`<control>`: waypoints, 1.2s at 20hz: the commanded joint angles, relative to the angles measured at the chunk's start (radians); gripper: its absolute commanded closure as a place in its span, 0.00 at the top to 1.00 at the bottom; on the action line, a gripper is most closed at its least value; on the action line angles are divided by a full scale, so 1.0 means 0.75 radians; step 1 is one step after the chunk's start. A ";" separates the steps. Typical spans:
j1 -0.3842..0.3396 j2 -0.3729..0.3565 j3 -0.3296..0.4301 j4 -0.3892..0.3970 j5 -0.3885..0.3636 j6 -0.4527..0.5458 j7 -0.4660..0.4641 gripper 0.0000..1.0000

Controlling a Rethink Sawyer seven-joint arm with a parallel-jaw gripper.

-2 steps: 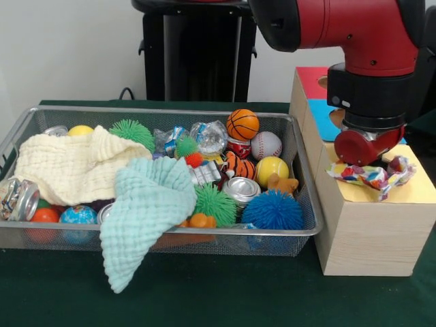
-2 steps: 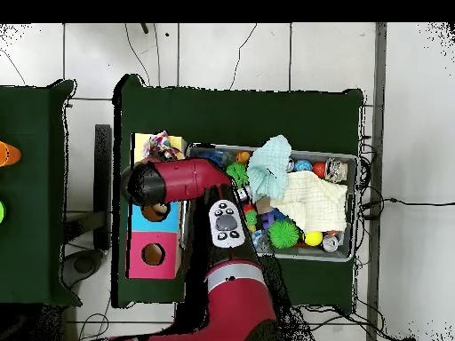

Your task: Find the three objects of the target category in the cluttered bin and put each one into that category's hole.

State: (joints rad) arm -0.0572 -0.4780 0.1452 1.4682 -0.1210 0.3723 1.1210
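One wire bin on the green surface: two cloths, one basketball, one baseball, crushed cans. One wooden box beside it, one crumpled wrapper on its yellow section. Pincer above the wrapper; opening cannot be told.

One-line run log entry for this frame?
arm: over sorting box | crumpled wrapper: on box's yellow section | wire bin: cluttered, two cloths | jaws: hidden
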 commanded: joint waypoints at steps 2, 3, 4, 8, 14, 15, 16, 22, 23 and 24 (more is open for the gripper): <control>-0.045 0.124 -0.040 0.255 0.065 -0.034 0.414 1.00; -0.046 0.121 -0.036 0.254 0.069 -0.030 0.401 1.00; -0.085 0.106 0.018 0.272 0.039 -0.043 0.313 1.00; -0.125 0.072 0.063 0.313 0.035 -0.060 0.250 1.00; -0.124 0.071 0.067 0.298 0.029 -0.072 0.237 0.00; -0.119 0.071 0.061 0.295 0.029 -0.069 0.239 0.00; -0.135 0.057 0.089 0.303 0.003 -0.052 0.186 0.00; -0.156 -0.036 0.116 0.369 0.042 -0.016 0.218 0.00; -0.158 -0.045 0.119 0.372 0.047 -0.003 0.219 0.00; -0.167 -0.066 0.123 0.389 0.055 0.017 0.218 0.00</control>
State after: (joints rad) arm -0.1266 -0.5224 0.2058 1.5764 -0.0829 0.2736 1.1236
